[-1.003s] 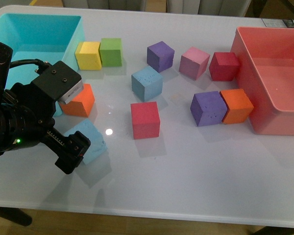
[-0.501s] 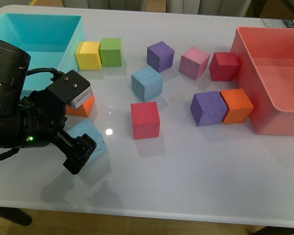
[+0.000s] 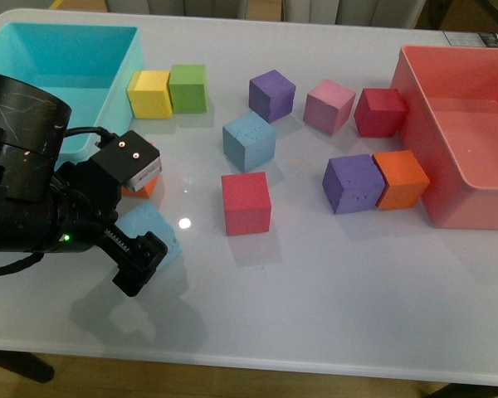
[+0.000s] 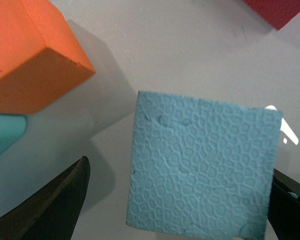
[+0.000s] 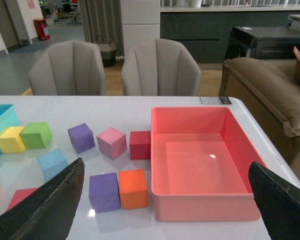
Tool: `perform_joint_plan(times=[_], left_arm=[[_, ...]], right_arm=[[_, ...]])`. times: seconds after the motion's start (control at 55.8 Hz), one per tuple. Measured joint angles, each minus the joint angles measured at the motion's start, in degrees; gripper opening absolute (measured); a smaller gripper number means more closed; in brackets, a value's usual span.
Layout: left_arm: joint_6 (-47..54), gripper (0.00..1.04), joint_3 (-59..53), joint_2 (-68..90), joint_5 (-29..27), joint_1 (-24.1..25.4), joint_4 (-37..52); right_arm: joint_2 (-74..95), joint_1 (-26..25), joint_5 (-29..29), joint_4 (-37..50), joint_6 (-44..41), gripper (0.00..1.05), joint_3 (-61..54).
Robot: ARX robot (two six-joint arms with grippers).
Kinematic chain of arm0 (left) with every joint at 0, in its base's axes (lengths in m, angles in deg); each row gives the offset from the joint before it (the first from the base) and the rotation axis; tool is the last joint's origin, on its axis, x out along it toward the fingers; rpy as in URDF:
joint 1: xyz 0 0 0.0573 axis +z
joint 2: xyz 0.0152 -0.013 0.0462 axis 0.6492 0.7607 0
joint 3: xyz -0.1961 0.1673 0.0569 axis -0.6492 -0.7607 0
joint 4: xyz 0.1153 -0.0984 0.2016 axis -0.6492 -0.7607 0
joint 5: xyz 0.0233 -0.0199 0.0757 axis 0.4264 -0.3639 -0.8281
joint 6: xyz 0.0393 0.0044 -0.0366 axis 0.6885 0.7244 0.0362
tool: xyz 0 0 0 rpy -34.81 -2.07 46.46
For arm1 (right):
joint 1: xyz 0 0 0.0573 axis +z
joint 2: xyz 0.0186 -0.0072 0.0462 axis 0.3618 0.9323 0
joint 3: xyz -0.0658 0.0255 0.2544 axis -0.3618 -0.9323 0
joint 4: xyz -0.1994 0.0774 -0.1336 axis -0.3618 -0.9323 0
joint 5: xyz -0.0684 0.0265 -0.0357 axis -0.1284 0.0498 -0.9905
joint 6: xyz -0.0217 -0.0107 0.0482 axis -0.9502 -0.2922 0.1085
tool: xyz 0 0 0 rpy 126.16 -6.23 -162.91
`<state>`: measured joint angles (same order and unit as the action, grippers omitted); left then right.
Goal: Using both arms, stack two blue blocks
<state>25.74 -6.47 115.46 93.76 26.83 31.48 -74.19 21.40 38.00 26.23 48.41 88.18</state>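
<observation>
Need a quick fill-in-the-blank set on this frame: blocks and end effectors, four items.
1. The left end effector straddles a light ____ block.
2. The yellow block touches a ____ one.
3. The orange block beside the pink bin touches a ____ one.
4. The right end effector is ____, holding nothing.
Missing words: blue; green; purple; open.
</observation>
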Motion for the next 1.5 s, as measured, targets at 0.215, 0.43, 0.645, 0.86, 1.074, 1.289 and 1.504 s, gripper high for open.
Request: perform_joint_plan(times=[0.215,0.43,0.645,0.86,1.074,1.289,1.504], left_arm=[[0.4,0.83,0.0,0.4,-2.8,0.0,1.0],[0.5,0.51,-0.9,-2.8,-3.0,0.0,-1.2],[0.7,0.39,-1.7,-14.1,-0.2,-0.6,-9.5],[0.7,0.35,2.4,-19.6,0.1,-3.1,-14.8],[0.7,0.33,12.1,-16.3,-2.5,-5.4,-15.9],[-0.4,0.33,23.0,-8.4,-4.5,-6.8,-18.8],[-0.6,0.33,31.3,-2.4,-5.0,-8.7,-21.2]], right_arm=[[0.0,0.0,0.0,0.0,0.0,0.96,0.0],[0.0,0.0,0.0,0.0,0.0,0.96,0.0],[0.0,0.0,0.0,0.0,0.0,0.96,0.0],[0.0,0.0,0.0,0.0,0.0,0.96,0.0],[0.0,0.0,0.0,0.0,0.0,0.96,0.0],[0.0,0.0,0.0,0.0,0.0,0.96,0.0],[0.0,0.0,0.0,0.0,0.0,0.96,0.0]])
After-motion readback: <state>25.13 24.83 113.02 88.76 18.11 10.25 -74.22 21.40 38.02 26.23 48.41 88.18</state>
